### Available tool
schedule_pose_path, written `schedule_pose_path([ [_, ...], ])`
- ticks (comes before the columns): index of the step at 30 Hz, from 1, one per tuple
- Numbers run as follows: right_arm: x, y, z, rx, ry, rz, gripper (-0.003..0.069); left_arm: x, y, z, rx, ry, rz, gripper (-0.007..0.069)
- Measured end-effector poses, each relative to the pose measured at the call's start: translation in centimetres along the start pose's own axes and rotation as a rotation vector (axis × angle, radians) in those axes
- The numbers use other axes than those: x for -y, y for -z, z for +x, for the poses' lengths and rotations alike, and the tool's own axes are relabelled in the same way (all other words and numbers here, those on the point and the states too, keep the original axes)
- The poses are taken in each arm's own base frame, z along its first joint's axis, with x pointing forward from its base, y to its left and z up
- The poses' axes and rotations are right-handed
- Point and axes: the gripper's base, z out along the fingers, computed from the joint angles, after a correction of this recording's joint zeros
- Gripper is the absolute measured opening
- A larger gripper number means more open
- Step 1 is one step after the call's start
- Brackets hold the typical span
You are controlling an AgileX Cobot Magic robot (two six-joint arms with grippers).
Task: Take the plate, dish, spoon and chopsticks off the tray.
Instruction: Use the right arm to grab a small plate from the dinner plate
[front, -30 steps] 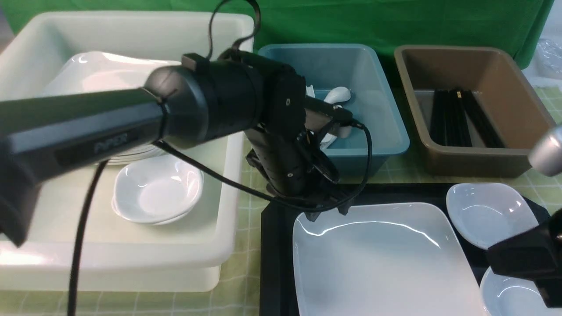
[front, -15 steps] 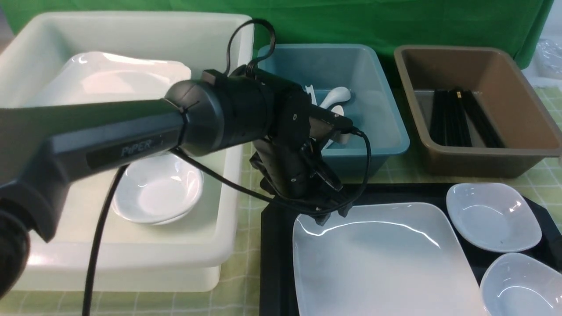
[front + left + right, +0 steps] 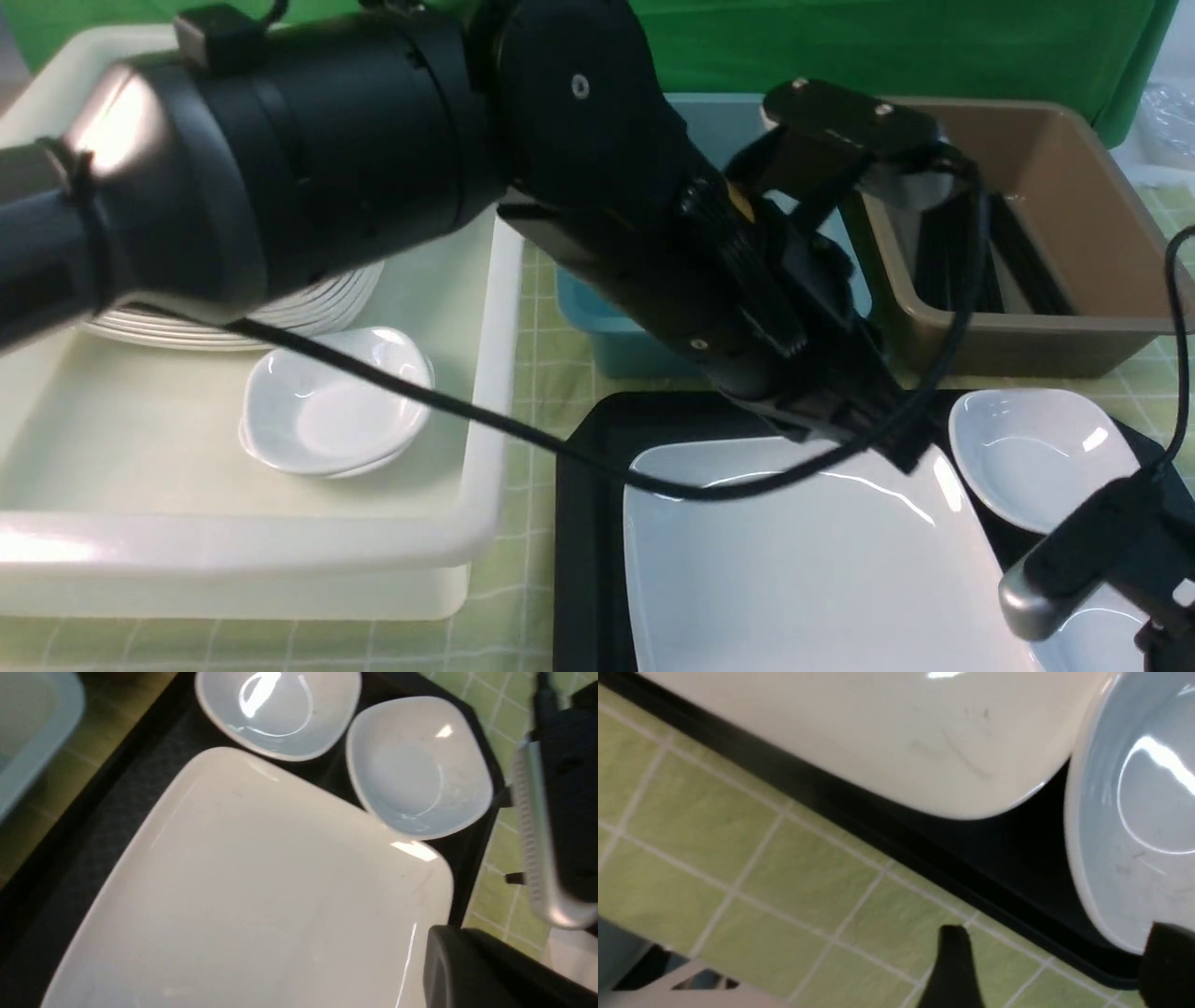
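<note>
Find left gripper (image 3: 887,439) over plate (image 3: 822,560) far right corner, closure not discernible; right gripper (image 3: 1059,956) spread wide beside nearer dish (image 3: 1134,812).

White bin (image 3: 280,551): set at the left of the frame.
Stacked plates (image 3: 317,308): kept in its far part, partly hidden.
Small dishes (image 3: 327,411): nested mid-bin.
Blue bin (image 3: 607,341): placed at centre, largely hidden.
Brown bin (image 3: 1074,187): placed upper right.
Checked green cloth (image 3: 532,373): spread beneath the bins.
Green backdrop (image 3: 934,47): seen along the top edge.
</note>
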Motion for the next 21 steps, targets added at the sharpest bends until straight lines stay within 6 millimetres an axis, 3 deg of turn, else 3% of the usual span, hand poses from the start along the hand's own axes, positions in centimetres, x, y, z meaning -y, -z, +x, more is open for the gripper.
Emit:
schedule_pose_path([
  [7,0.2,-3.1,0.5,0.048,-0.012,0.088,0.0556,0.0,-0.2,-0.6,0.081,-0.008,-0.026,0.0001],
  [13,0.4,-4.1,0.0,0.019,-0.035,0.111,0.0498,-0.3,-0.2,-0.4,0.063,-0.031,-0.046,0.0001],
  [15,0.4,-4.5,-0.2,0.011,-0.033,0.113,0.0416,-0.4,-0.2,-0.1,0.031,-0.048,-0.053,0.0002],
  [16,0.4,-4.5,-0.2,0.010,-0.033,0.113,0.0408,-0.4,-0.2,-0.1,0.031,-0.048,-0.053,0.0002],
  [18,0.4,-4.5,-0.3,0.017,-0.025,0.115,0.0299,-0.6,-0.1,0.1,0.008,-0.049,-0.060,0.0002],
  [19,0.4,-4.5,-0.3,0.019,-0.026,0.114,0.0290,-0.6,-0.1,0.1,0.006,-0.049,-0.059,0.0002],
  [21,0.4,-4.4,-0.6,0.042,-0.020,0.112,0.0193,-0.7,-0.1,0.2,-0.004,-0.050,-0.065,0.0002],
])
